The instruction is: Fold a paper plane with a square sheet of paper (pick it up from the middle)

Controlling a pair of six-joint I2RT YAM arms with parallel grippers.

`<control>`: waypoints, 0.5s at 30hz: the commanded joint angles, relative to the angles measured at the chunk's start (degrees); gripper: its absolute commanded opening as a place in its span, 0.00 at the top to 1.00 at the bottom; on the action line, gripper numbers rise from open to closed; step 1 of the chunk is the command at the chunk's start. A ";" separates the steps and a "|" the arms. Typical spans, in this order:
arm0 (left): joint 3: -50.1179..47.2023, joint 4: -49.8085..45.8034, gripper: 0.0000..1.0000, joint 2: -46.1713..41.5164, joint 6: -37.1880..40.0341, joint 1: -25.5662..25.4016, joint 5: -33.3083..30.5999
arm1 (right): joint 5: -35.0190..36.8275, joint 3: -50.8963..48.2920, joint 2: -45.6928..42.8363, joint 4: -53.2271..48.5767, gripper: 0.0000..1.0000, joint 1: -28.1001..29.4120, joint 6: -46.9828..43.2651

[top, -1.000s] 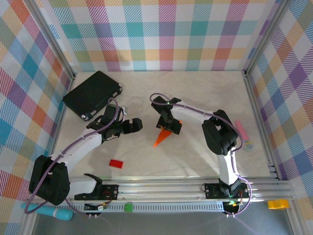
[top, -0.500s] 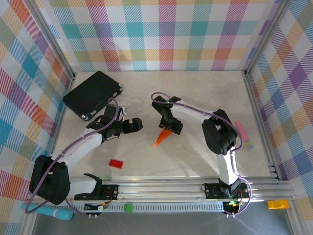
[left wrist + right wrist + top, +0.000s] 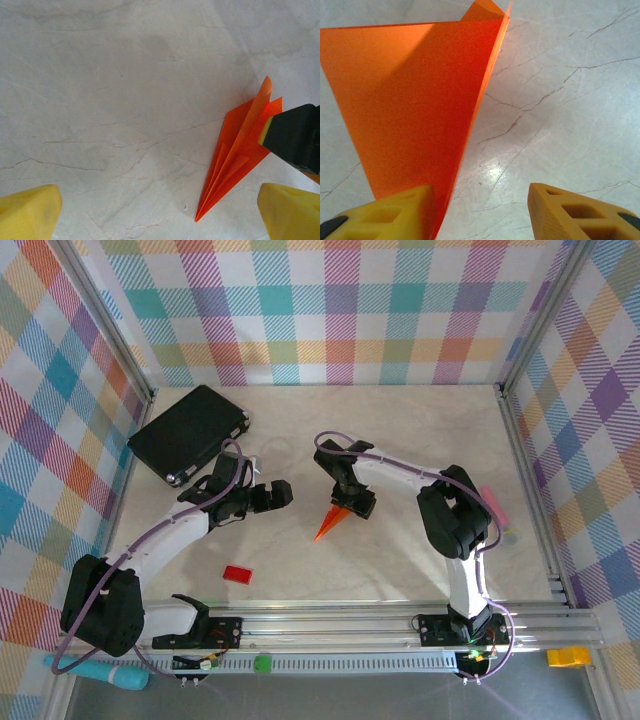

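Note:
The square sheet of paper is folded into a narrow orange paper plane (image 3: 329, 524) lying at mid-table, nose towards the near left. In the left wrist view the plane (image 3: 235, 160) lies flat with its layers fanned, and a black finger with a yellow pad (image 3: 295, 135) rests at its tail. My right gripper (image 3: 352, 504) sits over that tail. Its yellow fingers stand apart in the right wrist view, around (image 3: 480, 215), with the raised orange flap (image 3: 410, 110) against the left finger (image 3: 395, 212). My left gripper (image 3: 283, 494) hovers open left of the plane, fingers wide around (image 3: 160, 220).
A black flat case (image 3: 188, 432) lies at the back left. A small red block (image 3: 238, 574) sits near the front left. A pink object (image 3: 495, 504) lies by the right wall. The aluminium rail (image 3: 350, 620) runs along the near edge.
The right gripper's jaws have narrowed around the plane's tail and it has shifted slightly right. The left arm has barely moved.

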 commanded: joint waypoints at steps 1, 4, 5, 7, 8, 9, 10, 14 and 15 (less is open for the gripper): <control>-0.84 0.47 0.00 -0.07 0.53 0.73 0.73 | -0.18 -0.54 -1.06 0.16 0.51 0.41 1.92; -0.90 0.35 0.00 -0.22 0.51 0.73 0.71 | 0.07 -0.80 -0.90 0.65 0.59 0.43 2.26; -0.89 0.32 0.00 -0.20 0.51 0.73 0.73 | 0.36 -0.79 -0.94 0.75 0.61 0.39 2.32; -0.85 0.36 0.00 -0.27 0.50 0.73 0.87 | 1.07 -0.81 -1.02 1.01 0.68 0.40 2.18; -0.89 0.36 0.00 -0.33 0.50 0.73 1.02 | 1.71 -0.89 -1.16 1.02 0.73 0.39 2.30; -0.90 0.29 0.00 -0.34 0.52 0.66 1.12 | 2.39 -1.14 -1.52 1.33 0.79 0.39 2.44; -0.89 0.40 0.00 -0.41 0.53 0.73 1.15 | 3.00 -1.64 -1.93 1.96 0.84 0.39 2.40; -0.80 0.36 0.00 -0.45 0.52 0.82 1.32 | 5.80 -4.57 -5.57 5.44 0.97 0.40 1.64; -0.83 0.46 0.00 -0.50 0.53 0.82 1.38 | 6.22 -4.85 -6.39 6.07 0.99 0.39 0.81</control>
